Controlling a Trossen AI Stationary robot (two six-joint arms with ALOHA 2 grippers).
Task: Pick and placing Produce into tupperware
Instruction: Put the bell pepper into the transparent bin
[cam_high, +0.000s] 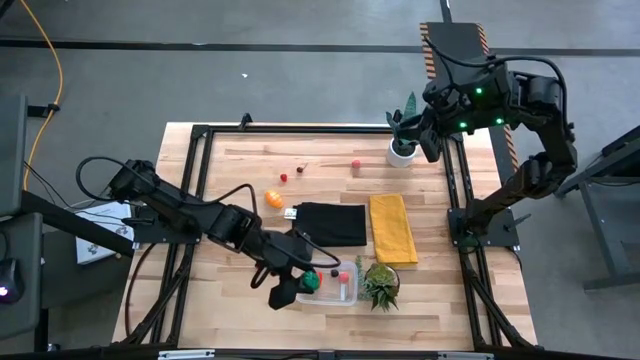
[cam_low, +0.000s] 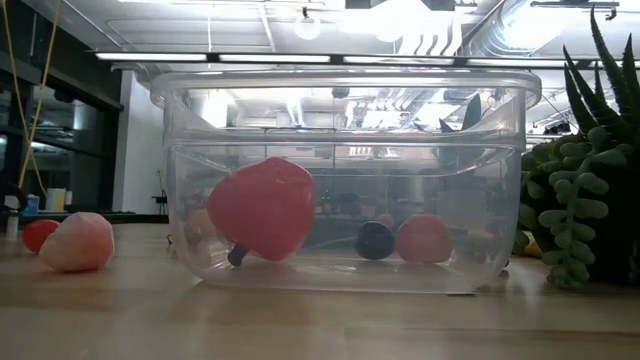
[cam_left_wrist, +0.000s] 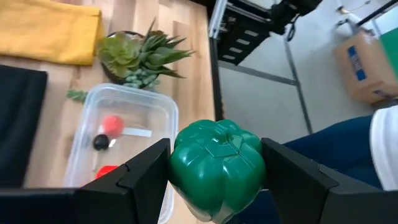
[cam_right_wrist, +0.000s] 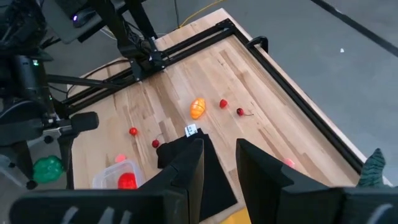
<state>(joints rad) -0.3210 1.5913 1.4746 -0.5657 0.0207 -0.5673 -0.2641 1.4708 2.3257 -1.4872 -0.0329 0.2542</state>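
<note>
Wooden bench (cam_high: 250, 170) under us carries a black cloth (cam_high: 331, 222), a yellow cloth (cam_high: 392, 228) and two potted plants. Our left fingers (cam_left_wrist: 214, 171) are clenched on a green pepper (cam_left_wrist: 217, 167), held above the near edge of the bench just left of the tub (cam_high: 334, 284). The tub already holds a red fruit (cam_low: 262, 208), a dark berry (cam_low: 375, 240) and a smaller red piece (cam_low: 424, 238). We judge the step as carrying the pepper over; next it must move right above the tub and be let go. An orange fruit (cam_high: 273, 199) and small berries (cam_high: 284, 178) wait farther off. Our right fingers (cam_right_wrist: 219, 163) hang released over the far right corner. No writing is readable.
</note>
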